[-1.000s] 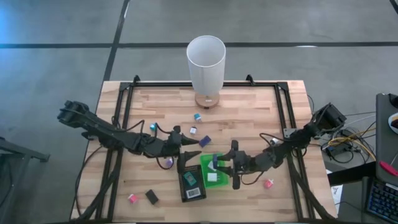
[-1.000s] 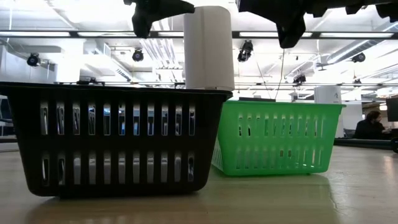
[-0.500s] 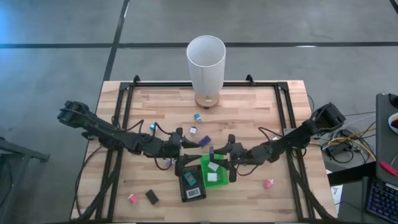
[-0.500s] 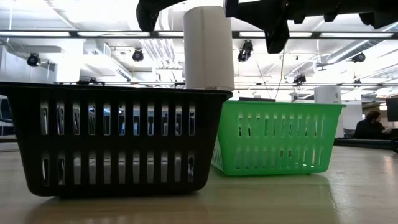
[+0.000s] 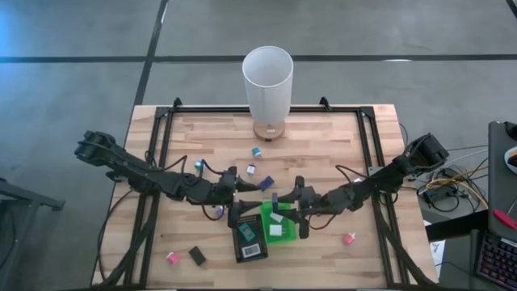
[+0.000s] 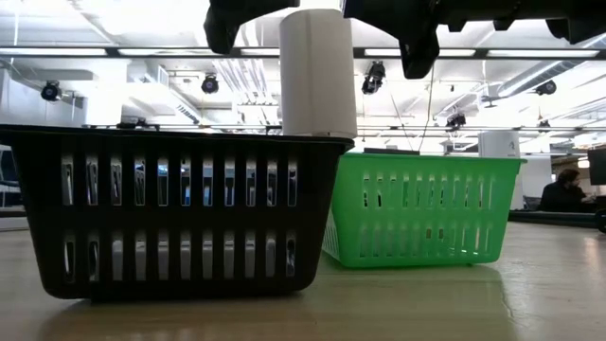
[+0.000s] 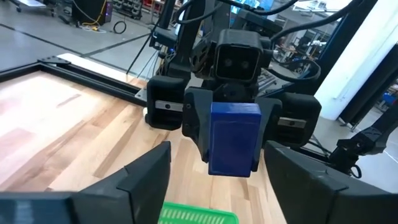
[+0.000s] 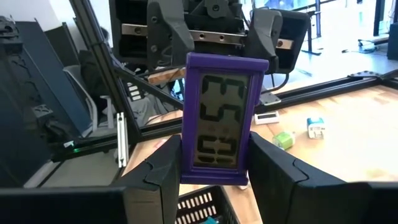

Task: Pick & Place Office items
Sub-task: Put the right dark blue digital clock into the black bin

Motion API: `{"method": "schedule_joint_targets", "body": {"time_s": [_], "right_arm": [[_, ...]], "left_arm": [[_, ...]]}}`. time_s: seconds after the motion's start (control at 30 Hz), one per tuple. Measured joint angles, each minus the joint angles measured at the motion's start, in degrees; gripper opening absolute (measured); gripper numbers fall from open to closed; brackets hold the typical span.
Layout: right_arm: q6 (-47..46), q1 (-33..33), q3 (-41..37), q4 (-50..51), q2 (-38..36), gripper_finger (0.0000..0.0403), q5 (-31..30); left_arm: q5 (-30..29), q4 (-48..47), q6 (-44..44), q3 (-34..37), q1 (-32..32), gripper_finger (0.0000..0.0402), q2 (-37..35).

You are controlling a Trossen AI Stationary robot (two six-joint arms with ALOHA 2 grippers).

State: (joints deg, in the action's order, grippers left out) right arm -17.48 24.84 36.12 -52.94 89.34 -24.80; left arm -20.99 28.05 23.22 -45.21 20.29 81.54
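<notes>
My right hand (image 8: 214,163) is clamped on a purple clock (image 8: 222,118), one finger on each long edge, its grey digit display facing that wrist camera. From above, this hand sits just below the middle of the frame, over the upper edge of the green tray (image 5: 287,238). The clock itself is a small upright purple-blue rectangle there, between the fingers.

My left hand (image 5: 249,187) points at it nose to nose, fingers spread wide. In its own camera they stand clear on either side of the clock's blue back without touching it.

Below them the black tray (image 5: 235,235) lies against the green one. A green piece and a white label lie inside the black one, white pieces inside the green one.

The other office items are scattered on the wooden surface (image 5: 323,145). A purple piece (image 5: 218,212) is half hidden under the left arm, and two small blocks (image 5: 257,151) lie above centre. A pink one (image 5: 349,238) is at lower right, a pink one (image 5: 172,258) and a black one (image 5: 197,256) at lower left.

The white cylinder (image 5: 267,81) stands at the top middle. In the level view both hands are cut off by the top edge.
</notes>
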Motion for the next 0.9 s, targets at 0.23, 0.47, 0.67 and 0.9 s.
{"method": "schedule_joint_targets", "body": {"time_s": [0.23,0.47,0.67,0.9], "right_arm": [[-0.67,0.0,0.0,-0.03,0.0,0.014,-0.02],[-1.44,-0.02,0.0,-0.03,0.0,0.014,-0.04],[-1.85,-0.74,0.63,0.07,0.0,0.014,1.06],[-0.42,-2.12,7.13,5.45,1.56,0.014,4.31]], "left_arm": [[-0.02,-0.83,0.85,0.02,-0.53,0.03,0.0],[-0.11,-0.69,0.83,0.02,-1.36,0.0305,0.0],[-0.17,-0.18,0.83,0.02,-1.49,0.0305,0.0],[-0.12,1.65,0.81,0.0,-1.49,0.0305,0.46]]}}
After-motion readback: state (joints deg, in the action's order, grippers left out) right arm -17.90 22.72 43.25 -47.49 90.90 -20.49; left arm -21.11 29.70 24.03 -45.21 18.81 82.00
